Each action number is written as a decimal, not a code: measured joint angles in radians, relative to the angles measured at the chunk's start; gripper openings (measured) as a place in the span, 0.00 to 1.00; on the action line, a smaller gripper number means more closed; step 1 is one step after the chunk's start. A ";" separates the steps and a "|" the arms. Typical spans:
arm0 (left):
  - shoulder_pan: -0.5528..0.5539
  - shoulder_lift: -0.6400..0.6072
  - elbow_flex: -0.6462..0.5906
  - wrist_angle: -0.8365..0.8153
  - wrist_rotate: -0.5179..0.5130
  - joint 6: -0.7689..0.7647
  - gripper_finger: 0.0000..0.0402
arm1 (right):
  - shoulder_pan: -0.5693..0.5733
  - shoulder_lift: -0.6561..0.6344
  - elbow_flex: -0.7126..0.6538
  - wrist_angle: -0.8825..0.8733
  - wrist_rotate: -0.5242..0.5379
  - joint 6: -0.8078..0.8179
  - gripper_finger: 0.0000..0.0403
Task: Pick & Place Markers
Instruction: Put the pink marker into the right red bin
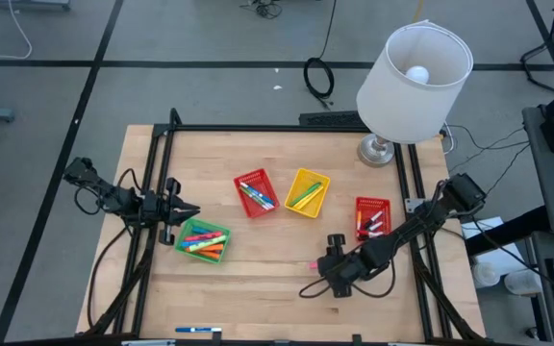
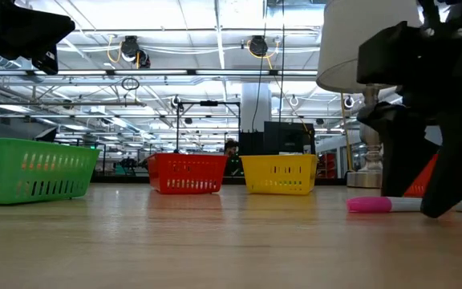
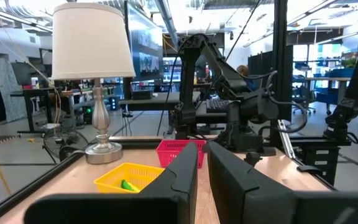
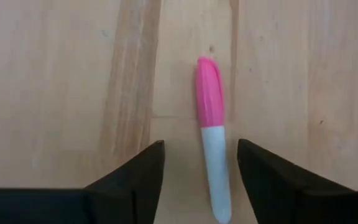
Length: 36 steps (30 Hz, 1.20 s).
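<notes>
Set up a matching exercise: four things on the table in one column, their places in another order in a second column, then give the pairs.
1. pink marker
2. green basket
3. lamp
4. blue marker

A. far right corner of the table
B. near table edge
C. beside the left end effector
D. lying between the fingers of the open right end effector

Pairs: 1-D, 2-C, 3-A, 4-B

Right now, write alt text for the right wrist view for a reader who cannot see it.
A pink-capped marker with a white barrel lies flat on the pale wooden table, lengthwise between the two dark fingers of the right gripper, which stand open on either side of it without touching it. Nothing else is in view.
</notes>
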<state>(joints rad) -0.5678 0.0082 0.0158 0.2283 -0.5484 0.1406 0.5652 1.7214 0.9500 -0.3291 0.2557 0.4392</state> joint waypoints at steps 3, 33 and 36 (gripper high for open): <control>0.000 0.000 0.000 0.000 0.000 0.000 0.12 | 0.000 -0.002 -0.027 0.055 0.001 0.011 0.45; 0.000 0.000 0.000 0.000 0.000 0.002 0.12 | -0.039 -0.170 0.008 0.176 0.102 -0.130 0.04; 0.000 0.000 0.000 -0.001 -0.001 -0.007 0.12 | -0.033 -0.286 0.001 0.158 0.199 -0.103 0.04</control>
<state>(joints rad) -0.5680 0.0086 0.0158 0.2274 -0.5494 0.1339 0.5324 1.4351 0.9508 -0.1714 0.4549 0.3357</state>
